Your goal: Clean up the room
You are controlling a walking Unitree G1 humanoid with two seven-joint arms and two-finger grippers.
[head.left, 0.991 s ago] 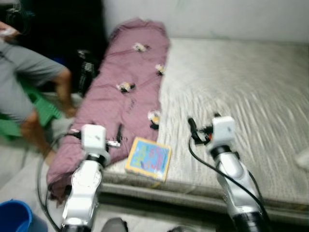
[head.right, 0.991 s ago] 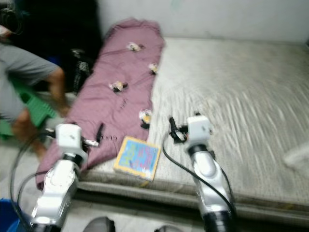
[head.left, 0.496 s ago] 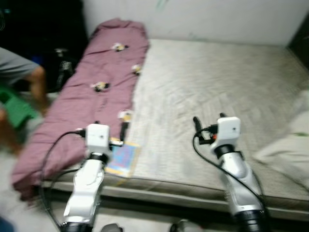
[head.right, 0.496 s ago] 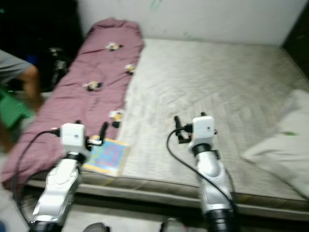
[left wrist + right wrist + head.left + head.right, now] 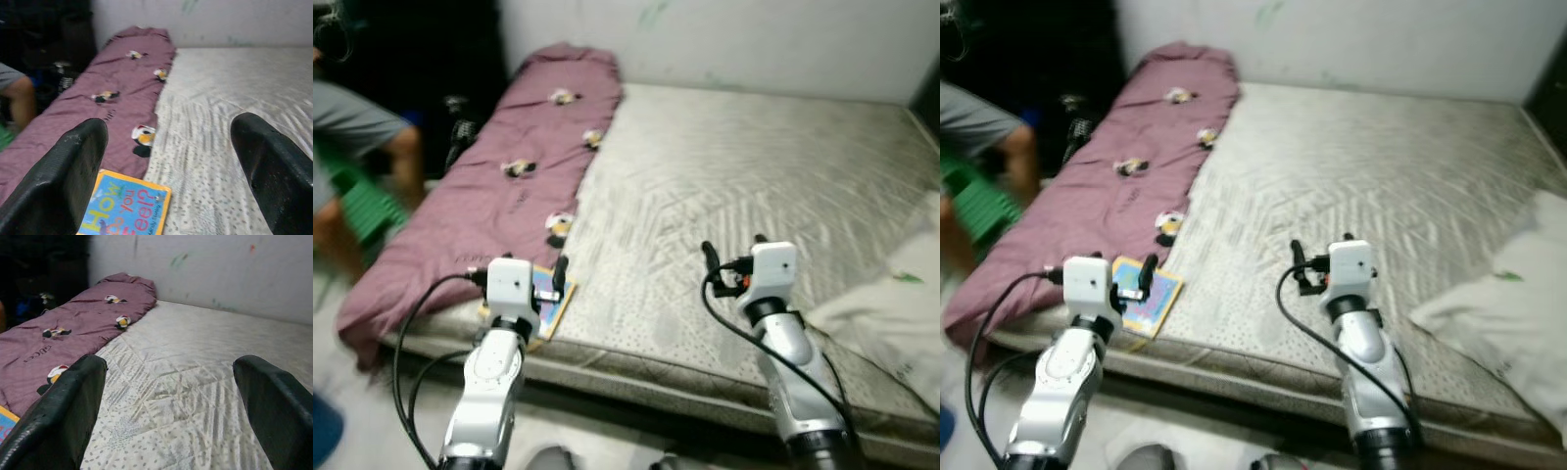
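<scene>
Now | colourful square picture book (image 5: 126, 205) is lying flat on the mattress's (image 5: 754, 176) near edge beside the mauve penguin-print blanket (image 5: 489, 196) | left gripper (image 5: 166, 161), jaws spread wide, is held level well above and short of it, nearer than the right gripper (image 5: 166, 396), also gaping, empty.

Dim indoor light, soft motion blur
</scene>
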